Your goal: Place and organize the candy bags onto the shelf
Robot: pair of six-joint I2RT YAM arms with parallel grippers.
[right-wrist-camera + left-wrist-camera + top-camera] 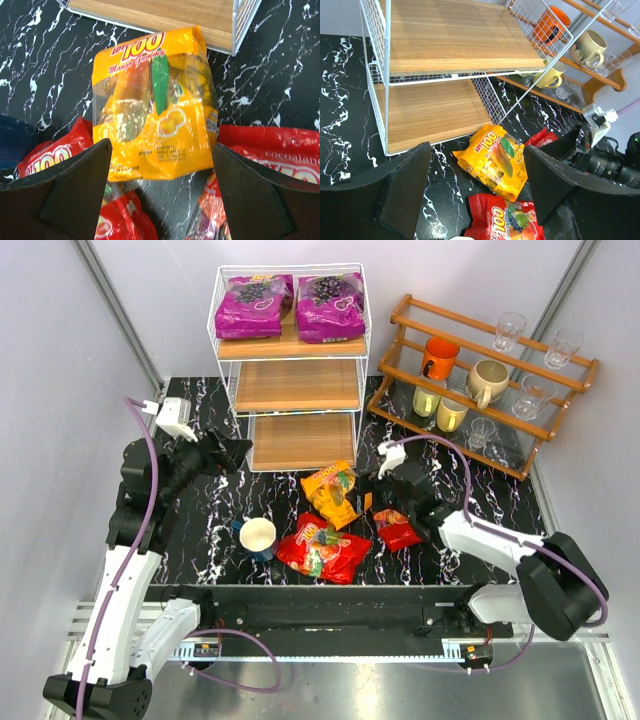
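Closest to us, the right gripper (161, 146) holds its fingers wide apart, facing the orange-yellow bag (155, 105), which lies just before the shelf (295, 385). We see two red bags (325, 548) farther from the shelf and two purple bags (254, 305) on its top tier. The left gripper (476, 148) gapes empty beside the shelf's front left corner.

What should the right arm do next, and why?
Probably lower the open right pincer onto the orange-yellow bag and close. Its wrist view shows the bag lying flat on the table, framed between both fingers, ungrasped. Two purple bags already sit atop the shelf, whose middle board looks bare.
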